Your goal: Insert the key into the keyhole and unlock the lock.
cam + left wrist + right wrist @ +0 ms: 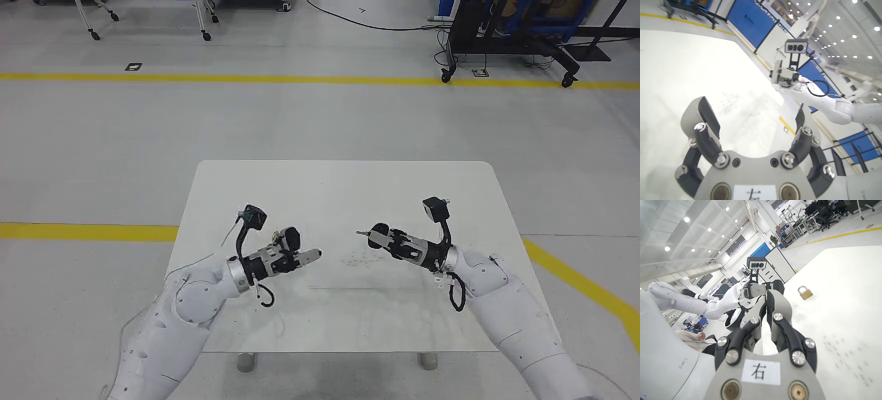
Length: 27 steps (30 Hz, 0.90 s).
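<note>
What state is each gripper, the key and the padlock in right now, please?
left gripper: open, holding nothing.
right gripper: shut, apparently on the key.
key: a thin tip sticking out of the right gripper, not in the lock.
padlock: shackle shut, resting on the table, apart from both grippers.
</note>
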{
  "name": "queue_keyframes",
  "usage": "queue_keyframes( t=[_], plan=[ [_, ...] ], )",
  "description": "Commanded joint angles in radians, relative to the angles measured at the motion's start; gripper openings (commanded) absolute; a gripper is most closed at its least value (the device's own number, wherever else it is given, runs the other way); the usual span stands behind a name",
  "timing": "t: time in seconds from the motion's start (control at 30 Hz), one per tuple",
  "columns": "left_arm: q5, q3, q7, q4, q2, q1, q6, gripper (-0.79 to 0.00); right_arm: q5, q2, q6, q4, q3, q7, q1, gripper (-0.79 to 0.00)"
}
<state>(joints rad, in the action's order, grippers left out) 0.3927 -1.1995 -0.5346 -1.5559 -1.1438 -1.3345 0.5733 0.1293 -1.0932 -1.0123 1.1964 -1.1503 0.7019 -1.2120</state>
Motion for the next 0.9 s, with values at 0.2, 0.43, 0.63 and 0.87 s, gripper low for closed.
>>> queue_keyframes(
  t=[0.2, 0.43, 0.63, 0.87],
  plan=[
    [0.529, -0.095, -0.119, -0.29, 0.037, -0.119, -0.277, 0.0, 0.0, 0.0, 0.0, 0.0, 0.0, 0.0, 0.0, -0.785],
    [0.628, -0.008, -0.089, -0.089, 0.022, -0.013, -0.314, 0.0, 0.0, 0.0, 0.0, 0.0, 0.0, 0.0, 0.0, -0.785],
    [0.638, 0.054, -0.026, 0.049, 0.004, 0.071, -0.332, -0.083, 0.0, 0.0, 0.0, 0.0, 0.0, 0.0, 0.0, -0.785],
    [0.618, 0.094, 0.001, 0.152, -0.012, 0.137, -0.318, -0.326, 0.0, 0.0, 0.0, 0.0, 0.0, 0.0, 0.0, -0.785]
  ],
)
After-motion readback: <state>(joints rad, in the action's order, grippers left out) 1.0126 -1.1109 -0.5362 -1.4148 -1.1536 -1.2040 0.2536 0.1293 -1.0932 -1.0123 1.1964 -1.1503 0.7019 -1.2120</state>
